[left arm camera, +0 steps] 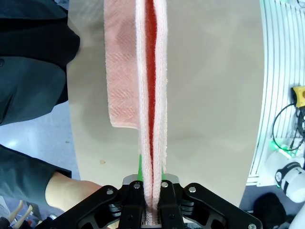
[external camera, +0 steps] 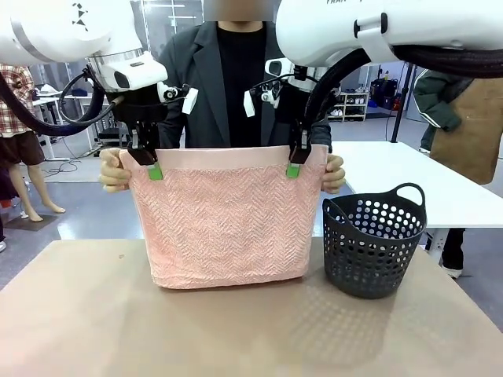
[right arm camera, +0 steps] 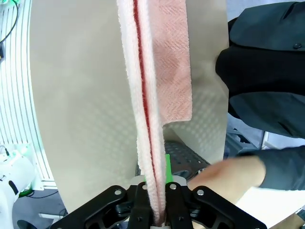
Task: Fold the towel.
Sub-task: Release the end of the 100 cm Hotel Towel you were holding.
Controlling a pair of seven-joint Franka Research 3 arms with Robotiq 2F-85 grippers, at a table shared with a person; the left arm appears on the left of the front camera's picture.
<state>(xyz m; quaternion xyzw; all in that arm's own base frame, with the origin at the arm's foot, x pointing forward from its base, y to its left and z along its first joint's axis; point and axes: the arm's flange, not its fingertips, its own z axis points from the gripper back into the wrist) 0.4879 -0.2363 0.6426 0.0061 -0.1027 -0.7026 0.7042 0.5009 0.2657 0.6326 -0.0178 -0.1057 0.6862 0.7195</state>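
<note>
The salmon-pink towel (external camera: 220,224) hangs doubled over above the tan table, its lower fold resting on the tabletop. My left gripper (external camera: 154,169) is shut on the towel's top edge near its left corner, and my right gripper (external camera: 293,167) is shut on the top edge near its right corner. In the left wrist view the towel (left arm camera: 151,119) runs edge-on away from the clamped left gripper (left arm camera: 151,206). In the right wrist view the towel (right arm camera: 152,95) runs the same way from the right gripper (right arm camera: 155,210). The person's hands (external camera: 114,171) hold the towel's two top corners just outside my fingers.
A dark perforated basket (external camera: 374,243) stands on the table right of the towel, close to its right edge. The person in a dark jacket (external camera: 228,86) stands right behind the towel. The tan tabletop (external camera: 94,314) in front is bare.
</note>
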